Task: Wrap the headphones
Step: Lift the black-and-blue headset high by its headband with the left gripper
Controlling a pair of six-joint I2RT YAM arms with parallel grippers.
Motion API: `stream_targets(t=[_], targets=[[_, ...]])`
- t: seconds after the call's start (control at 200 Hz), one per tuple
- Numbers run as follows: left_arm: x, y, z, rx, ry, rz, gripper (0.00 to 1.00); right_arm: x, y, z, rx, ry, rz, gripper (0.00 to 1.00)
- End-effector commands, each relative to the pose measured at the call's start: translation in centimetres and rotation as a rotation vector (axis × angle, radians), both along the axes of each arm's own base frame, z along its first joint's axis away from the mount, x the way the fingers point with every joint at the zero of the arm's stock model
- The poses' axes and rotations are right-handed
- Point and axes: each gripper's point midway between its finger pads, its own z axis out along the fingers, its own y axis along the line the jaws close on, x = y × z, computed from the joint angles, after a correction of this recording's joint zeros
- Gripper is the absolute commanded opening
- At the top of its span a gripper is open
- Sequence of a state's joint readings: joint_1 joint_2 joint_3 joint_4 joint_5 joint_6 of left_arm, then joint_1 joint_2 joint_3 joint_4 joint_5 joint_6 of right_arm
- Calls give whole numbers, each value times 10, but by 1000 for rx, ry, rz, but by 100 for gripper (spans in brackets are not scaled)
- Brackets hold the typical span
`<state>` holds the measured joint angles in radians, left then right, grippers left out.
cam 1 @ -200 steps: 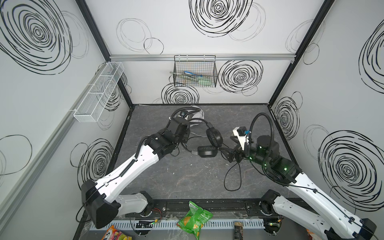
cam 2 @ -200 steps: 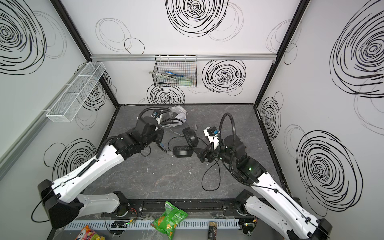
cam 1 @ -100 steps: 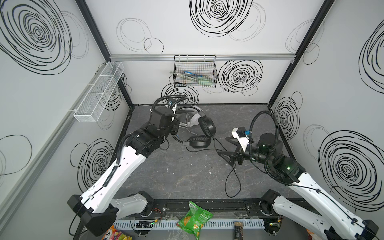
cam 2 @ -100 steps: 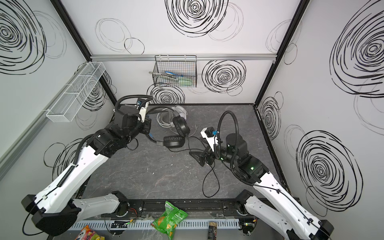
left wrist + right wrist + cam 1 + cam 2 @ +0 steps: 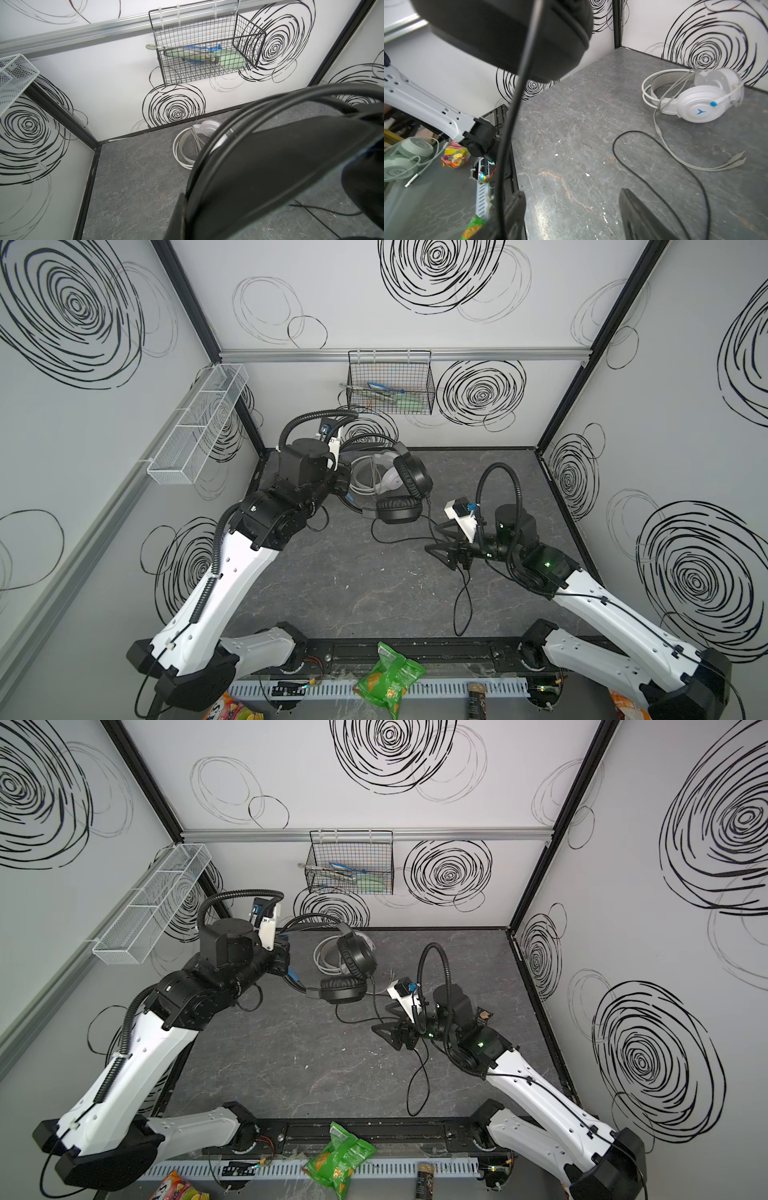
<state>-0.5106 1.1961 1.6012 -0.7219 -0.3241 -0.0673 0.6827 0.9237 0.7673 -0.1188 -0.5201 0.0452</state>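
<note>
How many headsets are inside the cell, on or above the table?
2. The black headset, held by the left gripper, hangs raised at the back; the white headset lies on the table just behind it.

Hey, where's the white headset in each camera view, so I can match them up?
In a top view: the white headset lies by the back wall, partly behind the black headset.
In a top view: same spot, mostly hidden by the black earcup.
Left wrist: on the floor by the back wall, beyond the black headband.
Right wrist: fully visible on the floor near the wall.
Shared landmark: the black headset, in all four.
</note>
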Motion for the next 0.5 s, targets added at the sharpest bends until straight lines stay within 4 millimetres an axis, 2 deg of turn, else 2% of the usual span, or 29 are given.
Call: stream_targets(t=[0.0, 0.125, 0.3, 0.385, 0.495], targets=[[-2, 4, 47, -142, -113, -2, 0, 1, 4, 6, 45, -25, 7, 61], [-2, 9, 56, -173, -130, 3, 0, 2, 3, 4, 50, -20, 1, 45], [-2, 12, 64, -216, -146, 7, 0, 4, 4, 3, 73, -9, -16, 32], [-3, 12, 67, -237, -152, 5, 0, 3, 5, 2, 90, 0, -11, 32], [-5, 11, 72, -257, -160, -6, 0, 4, 6, 2, 101, 3, -12, 42]])
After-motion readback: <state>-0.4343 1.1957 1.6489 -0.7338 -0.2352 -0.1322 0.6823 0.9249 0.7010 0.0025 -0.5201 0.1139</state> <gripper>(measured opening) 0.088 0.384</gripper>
